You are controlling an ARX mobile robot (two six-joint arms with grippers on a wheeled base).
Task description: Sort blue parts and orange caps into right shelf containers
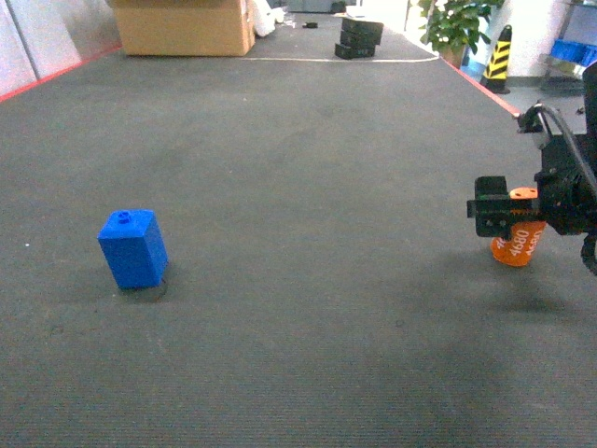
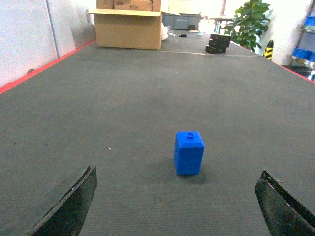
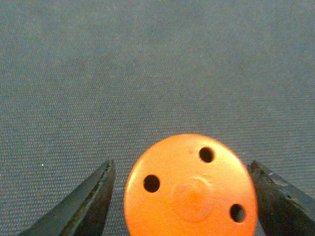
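I have the right gripper (image 1: 492,213) with jaws spread around the cap (image 3: 191,186) to pinch it; left jaws spread toward the blue part (image 2: 189,153).

Dark grey mat (image 1: 280,140), cardboard box (image 1: 182,26), potted plant (image 1: 457,23) beyond.

A cardboard box (image 1: 183,26) is sitting at the dark mat's (image 1: 298,168) far end, with black blocks (image 1: 359,38), a potted plant (image 1: 454,24) and a striped bollard (image 1: 498,60) standing to its right.
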